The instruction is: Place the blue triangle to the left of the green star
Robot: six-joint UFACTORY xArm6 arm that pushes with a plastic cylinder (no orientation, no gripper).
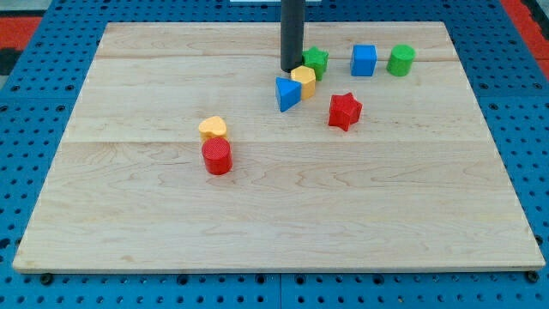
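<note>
- Red cylinder [217, 157] sits nearest the view's bottom, w/ a yellow heart-like block [213, 128] touching it just behind.
- Blue triangle [286, 93] is mid-surface, touching a yellow block [304, 81] on its right.
- Green star [316, 60] is right behind that yellow block.
- My tip [292, 69] is just left of the green star; it's a plain rod, no jaws to open or close.
- Red star [345, 111], blue cube [364, 60], green cylinder [401, 60] are to the right.
- Wood surface [274, 215] holds them all.

Blue triangle [287, 93], green star [316, 60], pale wooden board [343, 206].
</note>
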